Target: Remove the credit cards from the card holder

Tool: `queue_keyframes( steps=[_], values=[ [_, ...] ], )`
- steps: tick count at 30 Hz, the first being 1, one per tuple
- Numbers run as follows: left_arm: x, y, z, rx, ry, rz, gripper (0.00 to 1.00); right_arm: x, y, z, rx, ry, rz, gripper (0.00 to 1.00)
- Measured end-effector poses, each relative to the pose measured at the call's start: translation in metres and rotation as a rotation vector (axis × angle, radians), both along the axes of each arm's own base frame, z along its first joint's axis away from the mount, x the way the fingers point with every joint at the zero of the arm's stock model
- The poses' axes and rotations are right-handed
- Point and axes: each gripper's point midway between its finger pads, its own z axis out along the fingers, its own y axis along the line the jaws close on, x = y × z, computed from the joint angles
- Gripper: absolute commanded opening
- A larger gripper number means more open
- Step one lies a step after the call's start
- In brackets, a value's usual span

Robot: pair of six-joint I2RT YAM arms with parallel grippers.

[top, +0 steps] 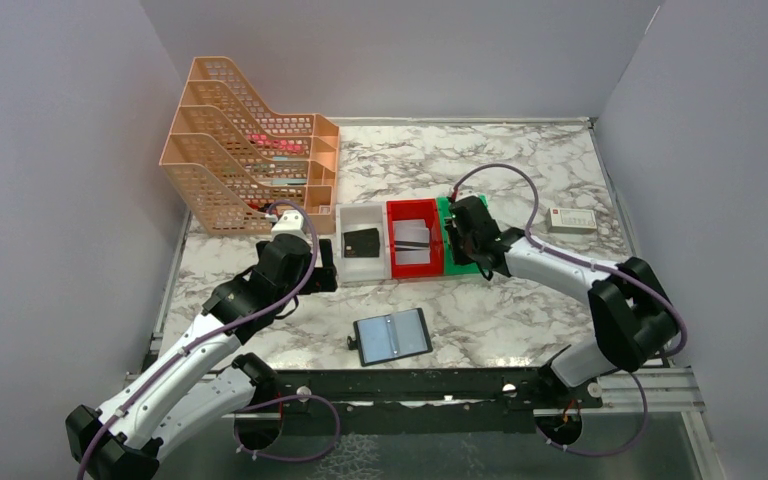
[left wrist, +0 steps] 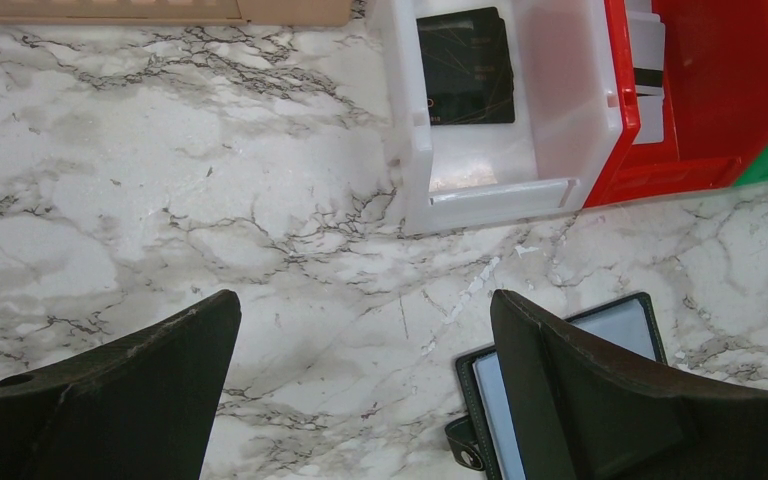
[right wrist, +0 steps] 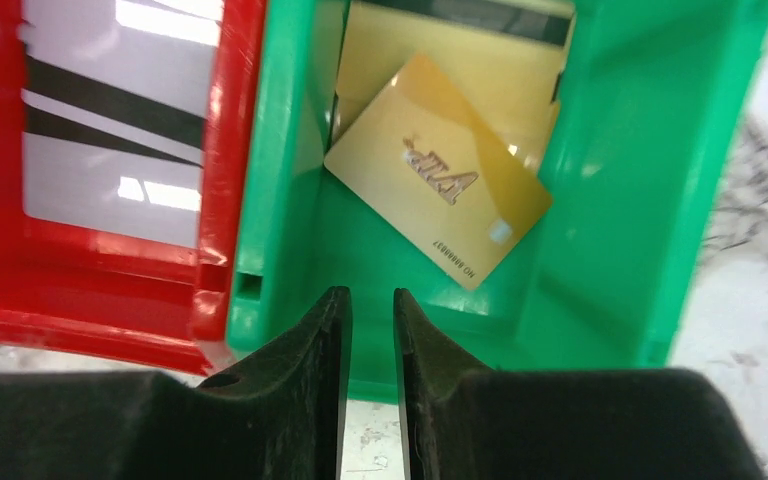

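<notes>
The black card holder (top: 392, 336) lies open on the marble near the front edge, its blue-grey inner face up; the left wrist view shows the card holder (left wrist: 620, 325) partly behind my right-hand finger. A tan-gold credit card (right wrist: 438, 182) lies loose and tilted in the green bin (right wrist: 650, 150), over another gold card (right wrist: 460, 70). My right gripper (right wrist: 371, 292) hovers at that bin's near wall, its jaws a narrow gap apart with nothing between them. My left gripper (left wrist: 365, 300) hangs wide open and empty above bare marble, left of the holder.
A white bin (left wrist: 580, 120) holds a black card (left wrist: 465, 68). The red bin (right wrist: 90, 290) holds white cards with black stripes (right wrist: 110, 110). An orange mesh file rack (top: 250, 150) stands back left. A white box with a red mark (top: 571, 220) lies at the right.
</notes>
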Motion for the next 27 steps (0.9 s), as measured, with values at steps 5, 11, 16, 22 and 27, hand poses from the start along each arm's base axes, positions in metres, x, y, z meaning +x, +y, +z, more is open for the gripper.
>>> queue_keyframes(
  steps=[5, 11, 16, 22, 27],
  values=[
    [0.000, 0.000, -0.002, 0.003, 0.004, 0.000, 0.99, -0.006, 0.003, -0.027, 0.002, 0.082, -0.027, 0.25],
    [-0.001, 0.000, -0.005, 0.009, 0.012, -0.001, 0.99, 0.000, -0.014, -0.042, -0.039, 0.101, -0.096, 0.25],
    [-0.001, 0.000, -0.006, 0.010, 0.016, -0.002, 0.99, 0.012, -0.044, -0.043, -0.088, 0.079, -0.191, 0.25],
    [-0.001, 0.000, -0.007, 0.012, 0.018, -0.002, 0.99, 0.019, -0.061, -0.040, -0.133, 0.046, -0.249, 0.26],
    [-0.001, 0.000, -0.008, 0.016, 0.024, -0.002, 0.99, 0.020, -0.057, -0.032, -0.107, 0.033, -0.232, 0.25]
  ],
)
